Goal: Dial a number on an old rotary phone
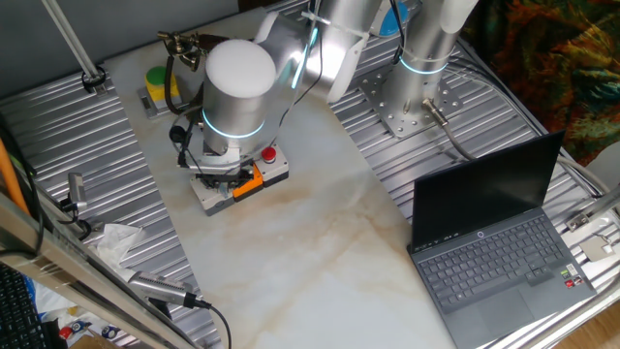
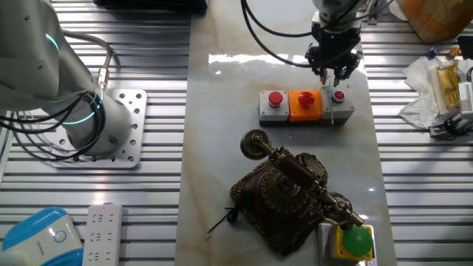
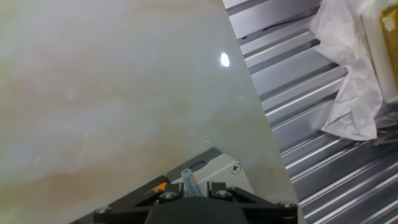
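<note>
The old rotary phone (image 2: pixel 288 196), dark reddish-brown with brass filigree, a cradle handset and a round dial, stands on the marble slab near the front in the other fixed view. In one fixed view only its brass top (image 1: pixel 184 44) shows behind the arm. My gripper (image 2: pixel 334 65) hovers over the right end of the grey button box (image 2: pixel 307 106), well apart from the phone. It is shut on a thin clear plastic tube (image 3: pixel 188 182) that points down at the box (image 3: pixel 214 165). The tube's tip reaches the box's right end (image 2: pixel 332 118).
The box carries red and orange buttons (image 1: pixel 254 179). A green button on a yellow block (image 2: pixel 357 240) sits beside the phone. Crumpled white paper (image 3: pixel 348 81) lies on the metal rack. An open laptop (image 1: pixel 494 242) sits at the slab's corner. A second arm's base (image 2: pixel 96 125) stands beside the slab.
</note>
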You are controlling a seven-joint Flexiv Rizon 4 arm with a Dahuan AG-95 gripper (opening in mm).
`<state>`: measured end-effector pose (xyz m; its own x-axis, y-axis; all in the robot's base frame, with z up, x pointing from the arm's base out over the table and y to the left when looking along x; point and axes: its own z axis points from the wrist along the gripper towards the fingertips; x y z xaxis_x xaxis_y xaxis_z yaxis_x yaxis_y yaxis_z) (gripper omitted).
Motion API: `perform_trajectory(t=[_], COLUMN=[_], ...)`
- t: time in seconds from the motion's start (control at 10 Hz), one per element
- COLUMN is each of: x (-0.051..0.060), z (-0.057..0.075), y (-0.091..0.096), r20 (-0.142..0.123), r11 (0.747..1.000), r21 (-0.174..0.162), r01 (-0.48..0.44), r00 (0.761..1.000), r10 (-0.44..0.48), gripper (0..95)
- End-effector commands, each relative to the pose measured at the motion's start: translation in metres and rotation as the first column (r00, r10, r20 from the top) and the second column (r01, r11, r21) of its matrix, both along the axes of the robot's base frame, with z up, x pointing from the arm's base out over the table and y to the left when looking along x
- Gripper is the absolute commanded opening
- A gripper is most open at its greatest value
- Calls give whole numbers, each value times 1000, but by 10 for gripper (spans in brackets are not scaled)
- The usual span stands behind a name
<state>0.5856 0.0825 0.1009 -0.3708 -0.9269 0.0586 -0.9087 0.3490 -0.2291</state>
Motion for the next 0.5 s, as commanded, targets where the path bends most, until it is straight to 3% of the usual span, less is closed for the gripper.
perform_trajectory(t=[0.1, 0.5], x=[0, -1], z=[0, 0], y=[0, 0], r20=[4, 10], r11=[1000, 997], r21=[-6, -5], r01=[-30, -79], r00=[1000, 997], r10=[31, 79], gripper=[380, 380])
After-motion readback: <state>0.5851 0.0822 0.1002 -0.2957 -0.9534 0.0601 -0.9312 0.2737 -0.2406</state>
